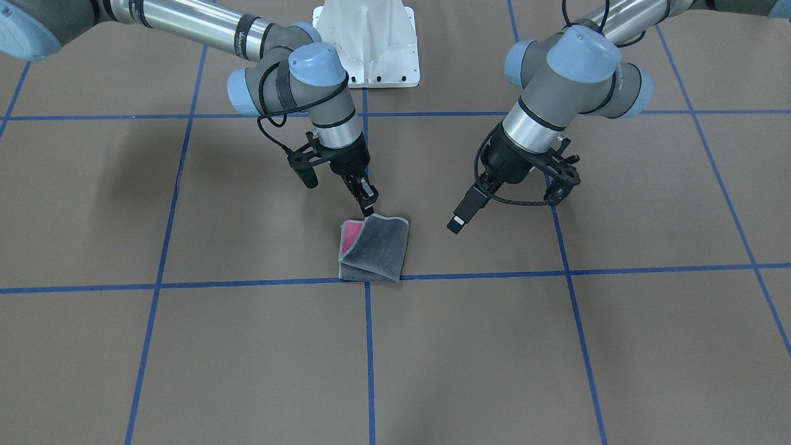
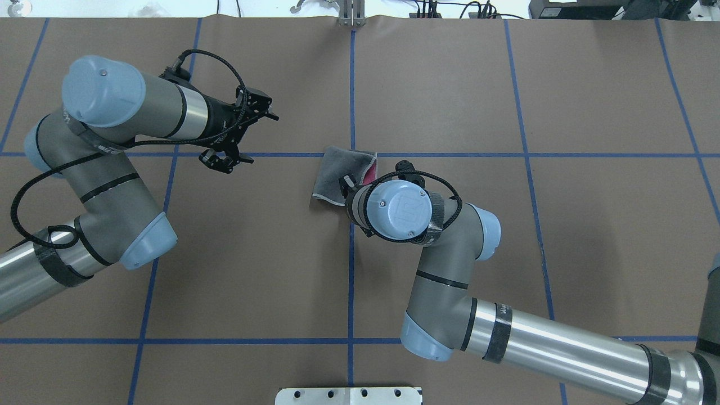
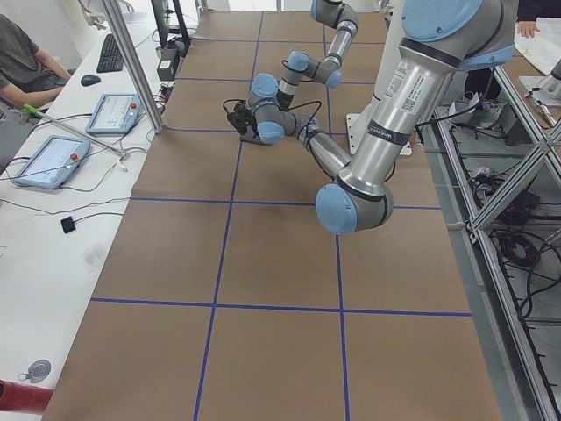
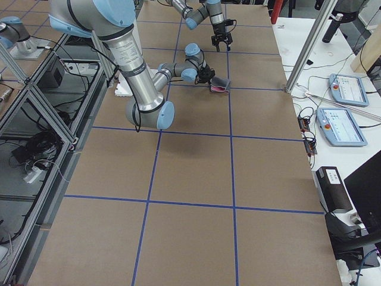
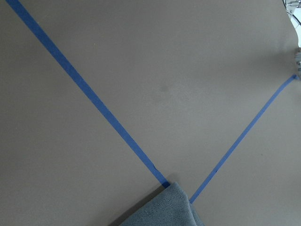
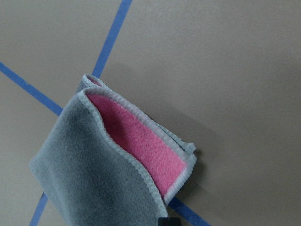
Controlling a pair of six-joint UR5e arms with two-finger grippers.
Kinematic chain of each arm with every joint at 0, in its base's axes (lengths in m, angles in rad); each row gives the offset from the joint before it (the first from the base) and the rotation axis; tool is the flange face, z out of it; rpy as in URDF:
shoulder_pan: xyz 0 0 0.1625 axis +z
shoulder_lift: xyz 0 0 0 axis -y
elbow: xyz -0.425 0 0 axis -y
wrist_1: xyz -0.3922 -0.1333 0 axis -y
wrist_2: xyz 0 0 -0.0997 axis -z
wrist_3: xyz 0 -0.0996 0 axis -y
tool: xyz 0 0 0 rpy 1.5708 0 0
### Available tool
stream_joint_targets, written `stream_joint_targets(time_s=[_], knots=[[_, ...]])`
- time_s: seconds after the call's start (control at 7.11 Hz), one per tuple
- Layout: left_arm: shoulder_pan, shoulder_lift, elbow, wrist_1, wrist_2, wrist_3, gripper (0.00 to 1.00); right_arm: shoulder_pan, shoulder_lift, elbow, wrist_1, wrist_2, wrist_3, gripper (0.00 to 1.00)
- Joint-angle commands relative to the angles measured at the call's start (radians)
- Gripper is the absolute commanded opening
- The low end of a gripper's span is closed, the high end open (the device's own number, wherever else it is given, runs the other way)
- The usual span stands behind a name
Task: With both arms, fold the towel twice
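The towel (image 1: 377,247) lies folded near a crossing of blue tape lines, dark grey face up, with a strip of pink showing at one side. My right gripper (image 1: 369,203) stands over its robot-side corner and is shut on the edge of the grey top layer. The right wrist view shows that layer (image 6: 94,165) raised off the pink face (image 6: 141,146). In the overhead view the right wrist hides part of the towel (image 2: 337,174). My left gripper (image 1: 458,221) hangs open and empty above the table, well apart from the towel. The left wrist view shows only a grey corner (image 5: 164,209).
The white pedestal base (image 1: 371,43) stands at the robot's side of the table. Blue tape lines (image 1: 369,346) divide the brown table surface into squares. Operator desks with tablets (image 4: 348,89) run along the far edge.
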Motion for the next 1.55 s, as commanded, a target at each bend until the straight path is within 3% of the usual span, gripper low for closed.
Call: stream_joint_targets(time_s=[0.0, 1.41], knots=[[0.0, -0.001, 0.001, 0.001, 0.0, 0.0, 1.0, 0.033, -0.01, 0.03, -0.009, 0.06, -0.019, 0.0], [0.015, -0.006, 0.007, 0.001, 0.021, -0.002, 1.0, 0.073, -0.083, 0.093, -0.055, 0.071, -0.099, 0.0]])
